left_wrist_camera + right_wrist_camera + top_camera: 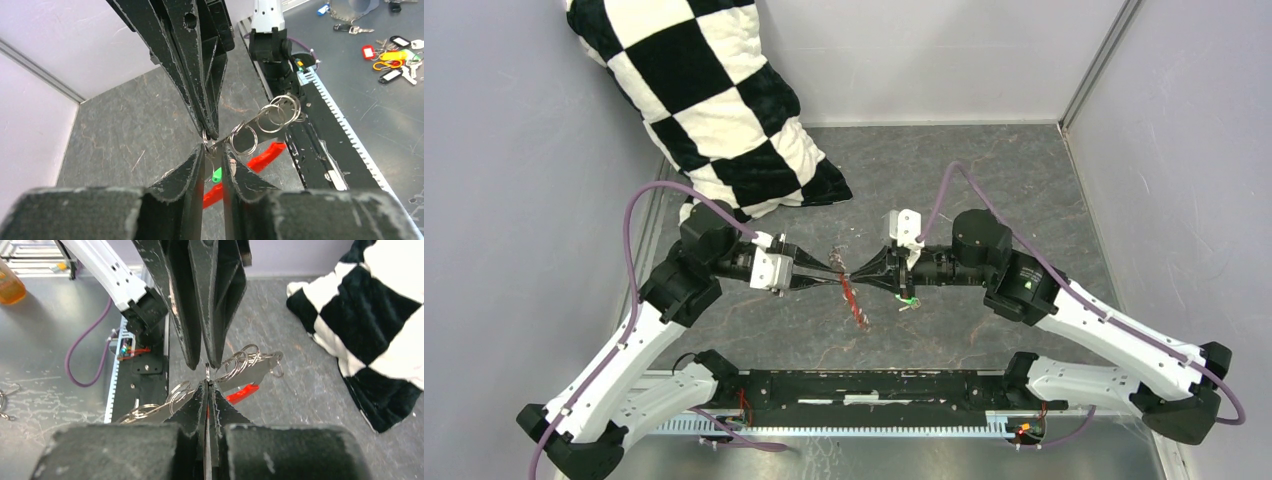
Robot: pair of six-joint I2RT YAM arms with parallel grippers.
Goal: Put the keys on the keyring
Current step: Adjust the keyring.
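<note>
Green-headed key [908,299]: low beneath right gripper [852,272], apart from the rings; not seen threaded. Red tag [855,302]: dangling under the meeting fingertips. Silvery keyring [250,129]: held aloft mid-table, thin ring pinched in closed right jaws. Opposing left gripper [832,270]: tip to tip, jaws slightly parted, gripping nothing visible. Threading judged outstanding. Checkered pillow [724,110]: far corner.

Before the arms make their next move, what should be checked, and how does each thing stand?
1. Right gripper shut on the keyring: ok.
2. Left gripper jaws apart: ok.
3. Green key threaded on the ring: cannot tell.
4. Red tag below the fingertips, not pinched: ok.
5. Checkered pillow away from the work: ok.
</note>
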